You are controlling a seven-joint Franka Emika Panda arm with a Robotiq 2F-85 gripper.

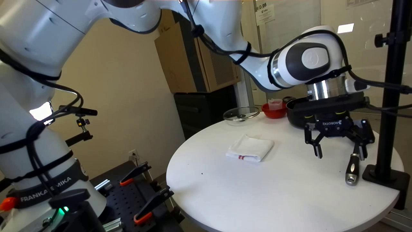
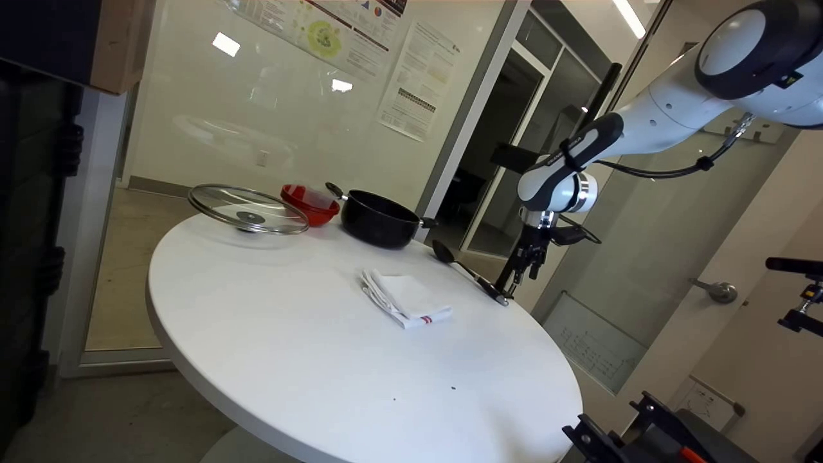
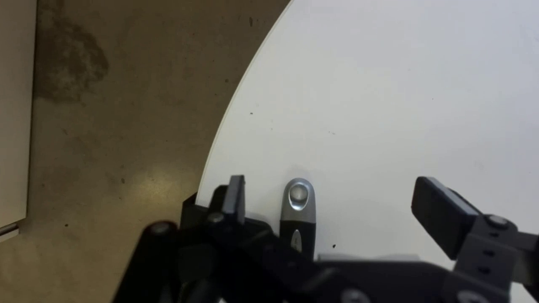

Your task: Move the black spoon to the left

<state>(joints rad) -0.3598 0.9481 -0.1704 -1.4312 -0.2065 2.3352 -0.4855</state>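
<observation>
Two fingers [image 3: 444,214] are standing wide apart, so the tool [image 1: 341,154] is gripping nothing; the black spoon [image 2: 482,283] is lying on the worktop [image 3: 358,105] just beside the stand [image 1: 387,135], with its handle [image 3: 298,219] ending near the stand's foot [image 1: 399,182]. A pick-up is probably being lined up: the fingers are facing each other across the handle, as a firm pinch is needing, yet the handle is sitting nearer the finger on the stand's side. Doing this well is probably calling for a nudge of the tool toward the stand, until the handle is lying midway, then a straight drop with that finger staying clear of the foot. Closing should be waiting until both fingers are flanking the handle's black part rather than the smooth silver end [image 3: 299,193], where the spoon could be slipping or swivelling. Moving left is likely meaning away from the stand, after a small lift. As for the views, the wrist view is showing the uneven gaps beside the handle but is leaving out the scoop [image 2: 442,251], which in an exterior view is appearing at the end farther from the stand; in an exterior view the tool [image 1: 341,154] is hiding it. No view is settling how high the fingers are hanging above the handle.
</observation>
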